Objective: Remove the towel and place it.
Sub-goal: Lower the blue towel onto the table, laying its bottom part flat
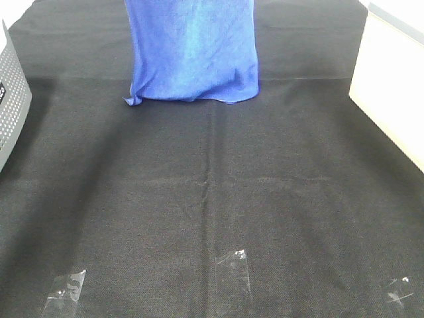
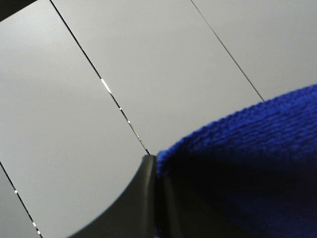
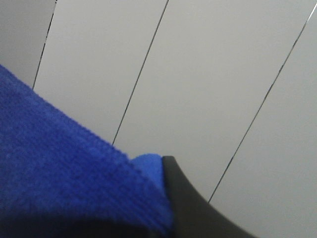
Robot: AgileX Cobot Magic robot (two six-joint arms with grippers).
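Note:
The royal-blue towel (image 1: pixel 192 53) hangs upright at the far middle of the table. Its top runs out of the exterior view and its lower edge touches the black table covering (image 1: pixel 212 199). Neither gripper shows in the exterior view. In the left wrist view my left gripper (image 2: pixel 156 166) is closed on the edge of the towel (image 2: pixel 247 163), with dark fingers (image 2: pixel 138 203) pressed together. In the right wrist view my right gripper (image 3: pixel 166 163) holds the towel (image 3: pixel 59 163) against its dark finger (image 3: pixel 193 208). Both wrist views look past it at a pale panelled wall.
A grey perforated container (image 1: pixel 10 99) stands at the left edge. A cream box (image 1: pixel 391 79) stands at the right edge. Clear tape strips lie near the front at the left (image 1: pixel 65 291), middle (image 1: pixel 233 268) and right (image 1: pixel 397 291).

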